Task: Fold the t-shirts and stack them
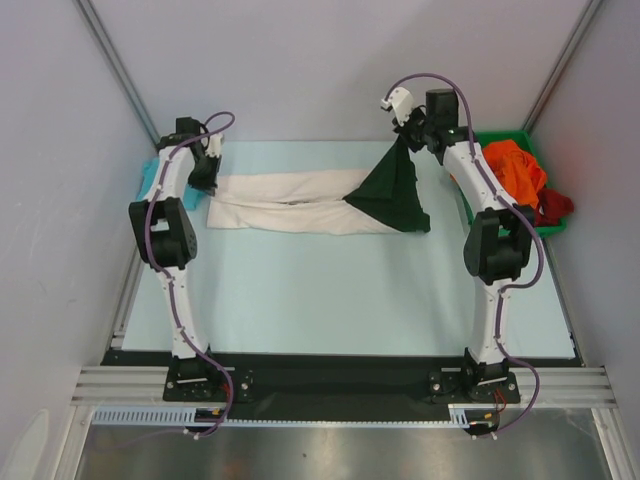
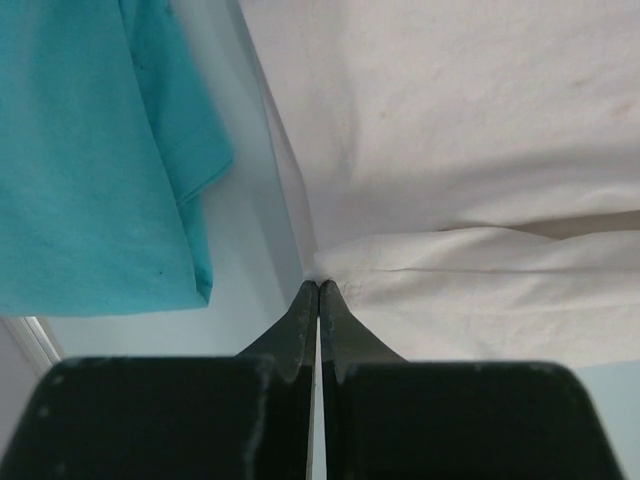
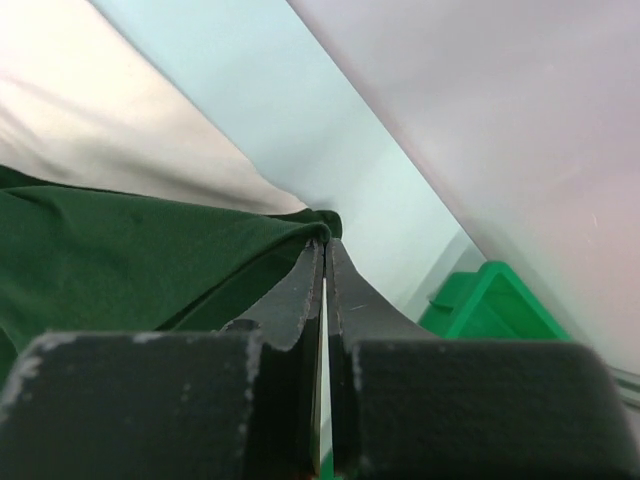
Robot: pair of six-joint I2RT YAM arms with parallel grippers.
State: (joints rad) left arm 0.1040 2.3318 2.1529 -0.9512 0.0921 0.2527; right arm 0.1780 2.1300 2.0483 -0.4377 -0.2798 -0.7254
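Standing by the rig right now. The cream t-shirt is laid out in a long band near the far edge of the table, running left to right, folded lengthwise with some creases in it.

The left gripper is down low at the far left end of that band. Its jaws are clenched tight with no gap between them, and the tips meet right on the shirt's left edge, so it has a pinch of cream cloth.

The right gripper is up in the air towards the far right corner. Its jaws are clamped on the tip of the dark green sleeve. That sleeve hangs from the fingers like a little tent, with its bottom spread out on the table over the right end of the cream body.

The teal t-shirt sits flat at the far left edge of the table, just beside the cream one with a thin strip of table showing between them. It's partly hidden behind the left arm from above.

Over in the far right corner there's a green bin with the orange t-shirt bunched up in it. The dark red t-shirt spills over the bin's right side.
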